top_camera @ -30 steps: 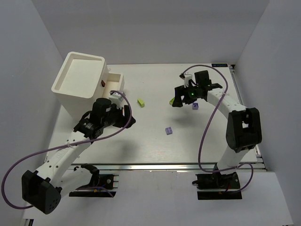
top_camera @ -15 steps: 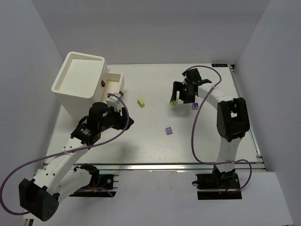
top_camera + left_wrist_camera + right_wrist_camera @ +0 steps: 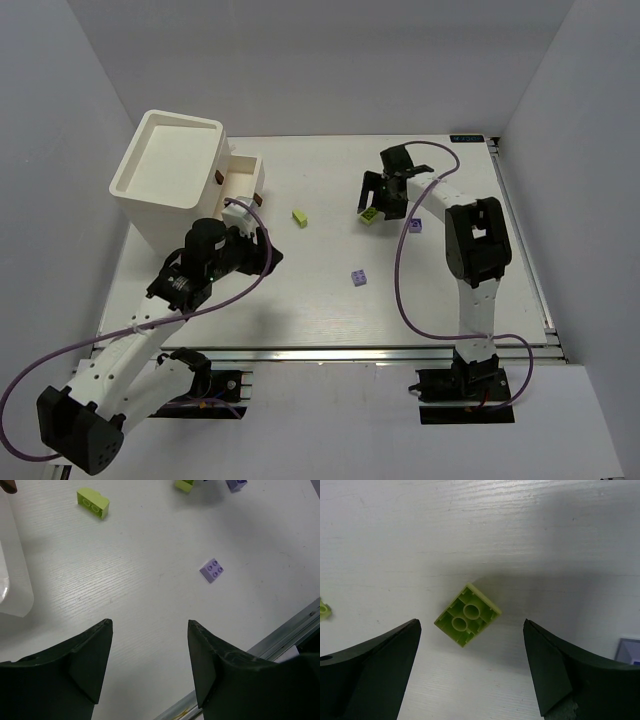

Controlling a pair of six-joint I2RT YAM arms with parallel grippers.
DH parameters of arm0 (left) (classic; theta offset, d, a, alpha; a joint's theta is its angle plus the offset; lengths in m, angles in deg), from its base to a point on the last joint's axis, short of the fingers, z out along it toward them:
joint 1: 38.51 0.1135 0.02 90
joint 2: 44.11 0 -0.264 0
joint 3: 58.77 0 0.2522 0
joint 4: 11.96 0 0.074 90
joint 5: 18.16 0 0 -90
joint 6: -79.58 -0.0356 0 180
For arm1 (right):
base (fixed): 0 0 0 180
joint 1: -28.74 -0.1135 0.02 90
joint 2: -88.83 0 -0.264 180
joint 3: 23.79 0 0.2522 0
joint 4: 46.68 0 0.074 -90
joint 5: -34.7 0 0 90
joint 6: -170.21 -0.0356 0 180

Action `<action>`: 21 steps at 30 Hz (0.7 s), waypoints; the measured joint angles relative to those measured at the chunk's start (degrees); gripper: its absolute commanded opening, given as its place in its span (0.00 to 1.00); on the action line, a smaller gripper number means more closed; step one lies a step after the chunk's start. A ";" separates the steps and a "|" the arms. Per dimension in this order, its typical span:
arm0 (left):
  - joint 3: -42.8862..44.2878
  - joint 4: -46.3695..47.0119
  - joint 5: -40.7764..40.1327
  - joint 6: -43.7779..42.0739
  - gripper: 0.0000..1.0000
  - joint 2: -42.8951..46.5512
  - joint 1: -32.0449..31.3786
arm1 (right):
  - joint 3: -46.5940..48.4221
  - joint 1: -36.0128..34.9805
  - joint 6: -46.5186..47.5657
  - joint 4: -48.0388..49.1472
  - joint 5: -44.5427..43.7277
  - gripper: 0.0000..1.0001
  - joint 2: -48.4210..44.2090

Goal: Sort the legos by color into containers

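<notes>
Brick: yellow-green lego [image 3: 467,614], underside up, likely light, rigid, slick | hold: across its flat side walls | my right pincer [image 3: 471,624]: wide open, empty, above it

The box [image 3: 165,160] stood far left, a drawer [image 3: 243,178] open on its right; four bricks [image 3: 299,216] lay farther right on the table [image 3: 320,310].

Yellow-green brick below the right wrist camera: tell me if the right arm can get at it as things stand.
Probably yes. The right gripper hangs open above the yellow-green brick, jaws wide to either side, nothing between them and it. The lavender brick lies clear of the jaws.
</notes>
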 measured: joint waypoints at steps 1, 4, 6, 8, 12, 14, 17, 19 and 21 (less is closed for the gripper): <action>0.00 0.02 -0.02 0.00 0.72 0.22 0.00 | 0.15 -0.15 -0.46 -0.17 -0.24 0.87 0.24; 0.00 0.04 -0.09 -0.15 0.72 0.96 0.00 | 0.20 -0.55 -0.98 -0.35 -0.96 0.86 0.52; -0.02 0.07 -0.11 -0.20 0.72 1.53 0.00 | 0.24 -0.70 -1.27 -0.35 -1.77 0.84 0.52; -0.11 0.13 -0.11 -0.20 0.72 2.05 0.00 | 0.63 -0.94 -1.70 -0.39 -2.38 0.81 0.79; -0.33 0.50 -0.11 -0.22 0.72 2.23 0.00 | 1.05 -1.29 -2.12 -0.42 -3.21 0.75 1.53; -0.59 0.61 -0.11 -0.22 0.72 2.23 0.00 | 1.05 -1.36 -2.25 -0.37 -3.48 0.70 1.84; -0.94 0.68 -0.07 -0.24 0.72 2.23 0.00 | 1.05 -1.40 -2.38 -0.35 -3.58 0.61 2.14; -0.96 0.81 0.00 -0.26 0.72 2.29 0.00 | 1.05 -1.40 -2.40 -0.28 -3.63 0.53 2.27; -0.96 0.96 0.17 -0.28 0.73 2.62 0.00 | 1.05 -1.40 -2.32 -0.17 -3.58 0.46 2.27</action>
